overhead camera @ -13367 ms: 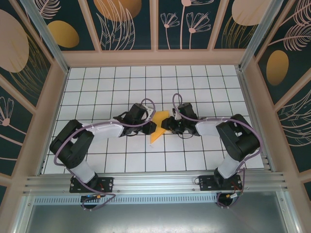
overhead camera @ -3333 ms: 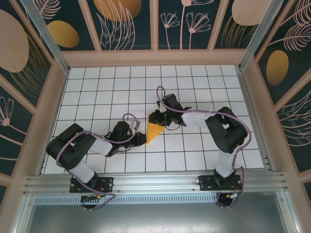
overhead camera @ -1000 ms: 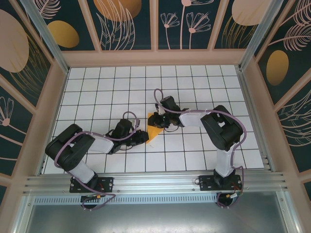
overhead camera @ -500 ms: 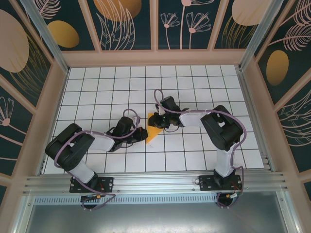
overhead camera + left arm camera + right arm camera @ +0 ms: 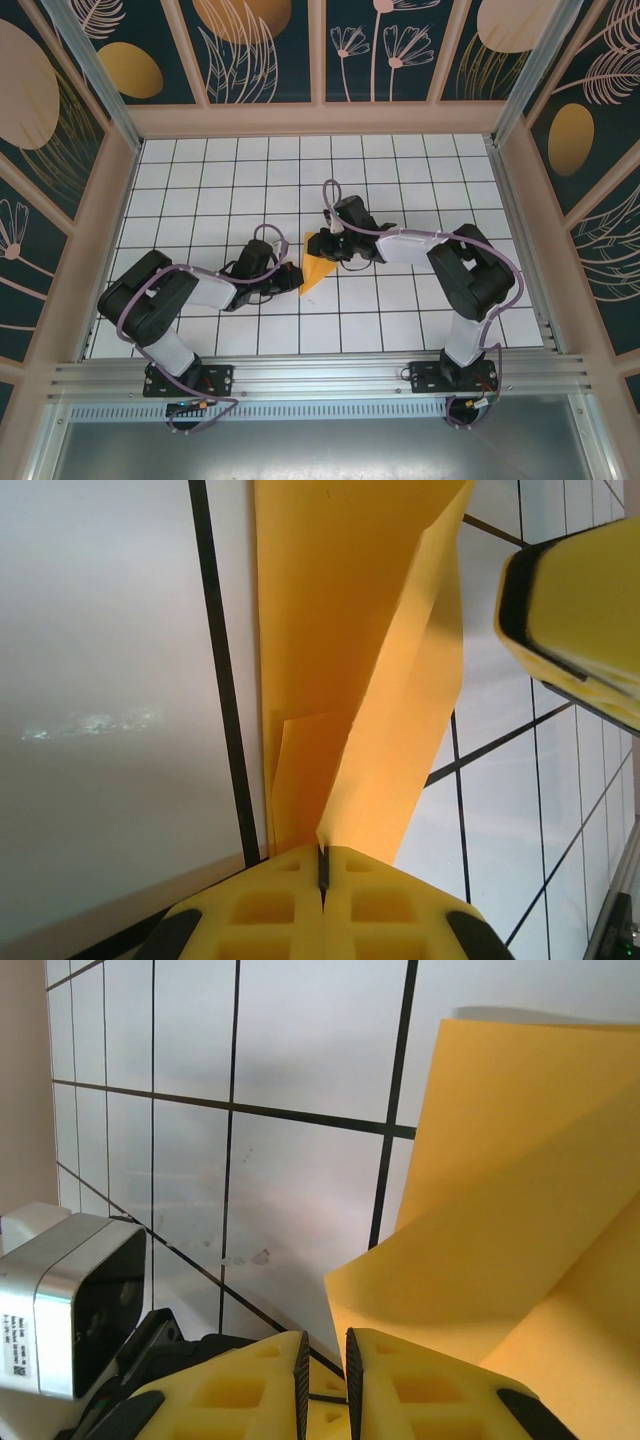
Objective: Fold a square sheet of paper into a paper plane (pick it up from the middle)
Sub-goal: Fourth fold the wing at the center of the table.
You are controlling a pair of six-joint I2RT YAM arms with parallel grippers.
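Observation:
The square sheet of paper (image 5: 316,270) lies mid-table as a creased orange wedge, point toward the front. My left gripper (image 5: 293,276) reaches in from the left and is shut on the paper's near-left edge. In the left wrist view the pads (image 5: 322,865) meet on a raised flap of the paper (image 5: 340,630). My right gripper (image 5: 320,243) sits at the wedge's far end. In the right wrist view its jaws (image 5: 325,1355) stand a narrow gap apart, with the paper's (image 5: 520,1210) corner beside the right pad and nothing seen between the pads.
The white gridded table (image 5: 200,190) is walled by a tan frame (image 5: 320,120) at the back and both sides. A metal rail (image 5: 320,375) runs along the front edge. One right fingertip (image 5: 575,610) shows in the left wrist view, close above the paper.
My left gripper has closed on the paper's edge. The right gripper has shifted slightly right at the paper's far end, and its jaws stand a touch narrower.

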